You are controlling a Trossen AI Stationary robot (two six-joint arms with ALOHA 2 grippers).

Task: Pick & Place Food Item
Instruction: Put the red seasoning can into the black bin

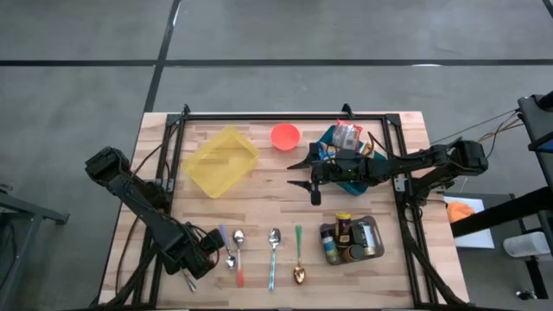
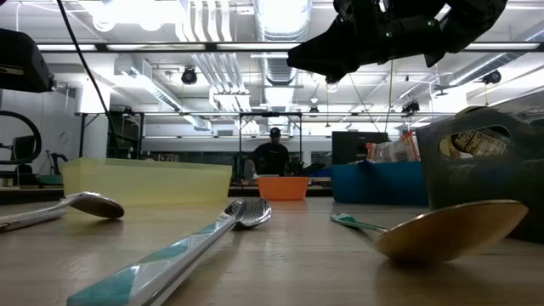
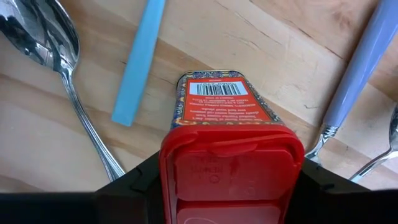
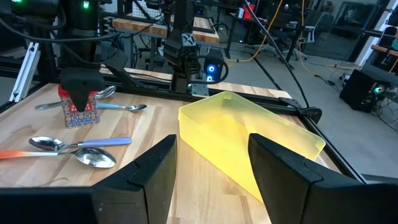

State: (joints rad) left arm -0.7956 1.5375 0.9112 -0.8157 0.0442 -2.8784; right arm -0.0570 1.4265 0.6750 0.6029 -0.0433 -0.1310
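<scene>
Left gripper (image 3: 227,186) fingers pinch a red-lidded spice tin (image 3: 225,118) among spoons; lift straight up. Right gripper (image 4: 211,168) fingers spread, empty.

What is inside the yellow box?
Nothing that shows. From above, the yellow box looks empty, and the right wrist view sees only its bare inner walls and floor. The low view sees just its outer wall, so that one cannot tell.

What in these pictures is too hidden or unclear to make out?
- Spice tin, left wrist view: front label faces away; the left gripper covers its lid in the right wrist view.
- Teal bin, high view: the right gripper arm hides part of its contents.
- Jars in the grey plastic bin, high view: labels too small.
</scene>
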